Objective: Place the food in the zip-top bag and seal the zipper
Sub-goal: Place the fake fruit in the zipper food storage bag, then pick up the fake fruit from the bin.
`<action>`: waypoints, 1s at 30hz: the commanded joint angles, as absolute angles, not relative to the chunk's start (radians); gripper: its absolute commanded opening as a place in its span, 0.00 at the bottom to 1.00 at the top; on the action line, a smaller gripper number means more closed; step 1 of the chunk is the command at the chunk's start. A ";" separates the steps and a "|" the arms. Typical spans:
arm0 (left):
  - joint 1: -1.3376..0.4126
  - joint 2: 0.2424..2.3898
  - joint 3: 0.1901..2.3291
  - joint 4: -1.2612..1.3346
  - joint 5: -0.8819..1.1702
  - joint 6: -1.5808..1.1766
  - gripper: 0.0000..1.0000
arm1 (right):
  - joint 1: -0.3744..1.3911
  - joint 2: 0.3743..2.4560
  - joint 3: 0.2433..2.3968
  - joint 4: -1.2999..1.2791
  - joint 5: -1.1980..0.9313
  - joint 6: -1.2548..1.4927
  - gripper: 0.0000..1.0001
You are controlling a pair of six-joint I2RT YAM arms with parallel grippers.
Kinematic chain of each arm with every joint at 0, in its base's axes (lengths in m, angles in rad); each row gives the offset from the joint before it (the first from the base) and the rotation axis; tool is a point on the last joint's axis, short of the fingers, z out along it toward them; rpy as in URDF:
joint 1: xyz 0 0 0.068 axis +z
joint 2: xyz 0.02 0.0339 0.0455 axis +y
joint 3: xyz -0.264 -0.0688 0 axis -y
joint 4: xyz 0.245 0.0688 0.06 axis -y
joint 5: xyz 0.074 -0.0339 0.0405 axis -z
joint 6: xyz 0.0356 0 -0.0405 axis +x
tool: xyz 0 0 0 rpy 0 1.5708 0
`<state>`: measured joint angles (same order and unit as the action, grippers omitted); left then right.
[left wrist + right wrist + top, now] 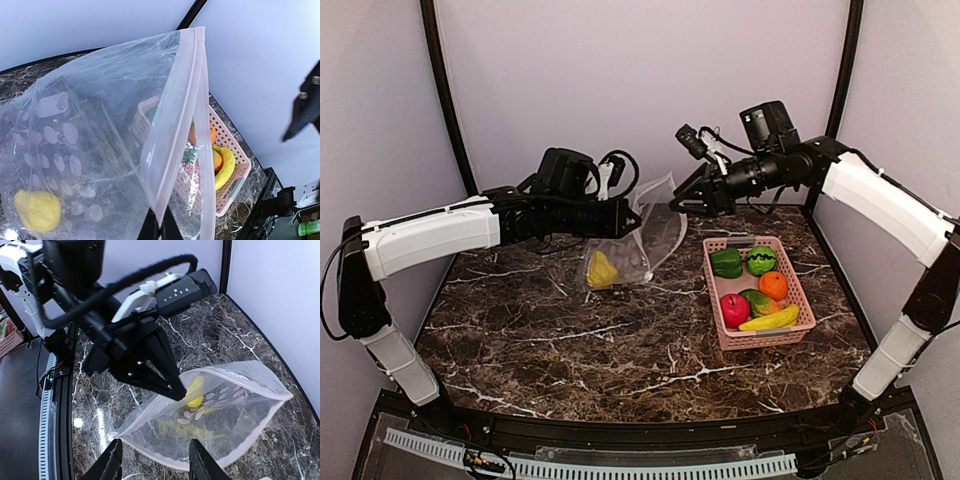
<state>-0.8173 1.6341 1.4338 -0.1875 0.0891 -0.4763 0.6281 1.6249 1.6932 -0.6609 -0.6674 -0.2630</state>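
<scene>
At the far middle of the marble table (620, 350), your left gripper (630, 222) is clenched on the rim of the zip-top bag (655, 235). It pinches the zipper (167, 115) strip so the mouth is lifted and turned right, towards the pink basket (765, 338), while the bag's lower end sags by the table. That hold keeps the floppy plastic from collapsing, and the right wrist view shows the mouth gaping as a wide loop. One yellow piece (602, 270) lies in the bag's low left corner.

Your right gripper (157, 462) hovers just right of the mouth, fingers spread and carrying nothing. The bag's rim shows between them, but I cannot tell whether it touches.

The rest of the food waits in the basket: green pepper (726, 262), orange (773, 285), red apple (734, 310) and banana (772, 320). I judge loading has barely begun. You'd want the left pinch firm while the right fetches a piece, since a slip could let the mouth fold closed. I cannot make out the slider tab.
</scene>
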 commanded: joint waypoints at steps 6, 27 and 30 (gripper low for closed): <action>-0.799 1.617 1.409 -0.218 0.085 -0.445 0.01 | 0.463 1.455 1.474 -0.742 -0.677 -0.365 0.41; -0.799 1.593 1.384 -0.228 0.067 -0.381 0.01 | 0.397 1.513 1.238 -1.005 -0.491 -0.701 0.60; -0.799 1.590 1.381 -0.227 0.077 -0.379 0.01 | 0.403 1.545 1.224 -0.984 -0.466 -0.710 0.63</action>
